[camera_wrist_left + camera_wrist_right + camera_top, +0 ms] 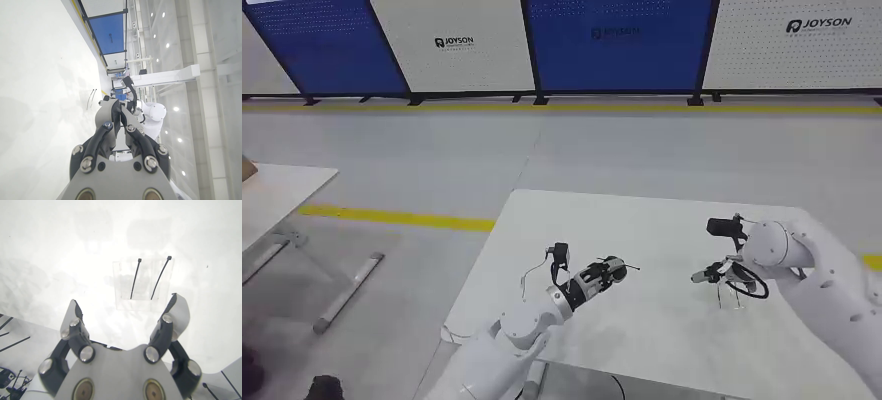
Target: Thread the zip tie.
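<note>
Black plastic zip ties [135, 278]: two kept apart by clear acrylic holder [143, 304], likely for single picking.
Right pincer [124, 299]: released, facing them.
Left pincer [118, 106]: clenched; holding a zip tie.

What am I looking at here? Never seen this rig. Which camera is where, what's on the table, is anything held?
It is a two-armed robot working at a white table. The top view looks down from a camera above the arms and shows the left arm and the right arm. The other two pictures come from a camera on each wrist, looking out along that arm's own gripper.

The left gripper is shut. A zip tie is pinched in it. The right gripper is open and empty. It faces a clear holder on the table, with two black zip ties in it.
</note>
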Controlling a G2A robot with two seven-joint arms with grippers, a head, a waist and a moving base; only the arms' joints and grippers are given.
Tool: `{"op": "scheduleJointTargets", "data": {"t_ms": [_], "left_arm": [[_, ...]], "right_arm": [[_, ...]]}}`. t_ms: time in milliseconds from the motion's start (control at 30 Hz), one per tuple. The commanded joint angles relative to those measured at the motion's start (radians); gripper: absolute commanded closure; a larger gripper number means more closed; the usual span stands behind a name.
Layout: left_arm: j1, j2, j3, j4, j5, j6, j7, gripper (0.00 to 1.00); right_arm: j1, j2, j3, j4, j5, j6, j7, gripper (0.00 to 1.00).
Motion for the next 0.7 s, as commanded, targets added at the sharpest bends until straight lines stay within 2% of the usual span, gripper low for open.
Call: {"op": "scheduleJointTargets", "data": {"t_ms": [0, 233, 267, 333, 467, 667], "left_arm": [[0.0, 0.0, 0.0, 0.0, 0.0, 0.0, 0.0, 1.0], [0.0, 0.0, 0.0, 0.0, 0.0, 0.0, 0.0, 1.0], [0.0, 0.0, 0.0, 0.0, 0.0, 0.0, 0.0, 1.0], [0.0, 0.0, 0.0, 0.0, 0.0, 0.0, 0.0, 1.0], [0.0, 0.0, 0.0, 0.0, 0.0, 0.0, 0.0, 1.0], [0.0, 0.0, 0.0, 0.0, 0.0, 0.0, 0.0, 1.0]], "right_arm": [[-0.007, 0.0, 0.001, 0.001, -0.001, -0.003, -0.017, 0.0], [-0.037, 0.003, 0.026, -0.019, -0.011, -0.001, -0.061, 0.0], [-0.041, 0.005, 0.034, -0.024, -0.01, 0.0, -0.065, 0.03], [-0.054, 0.011, 0.056, -0.035, -0.004, 0.0, -0.07, 0.58], [-0.076, 0.021, 0.087, -0.048, -0.011, 0.0, -0.067, 0.56], [-0.089, 0.02, 0.103, -0.039, -0.027, 0.0, -0.048, 0.55]]}}
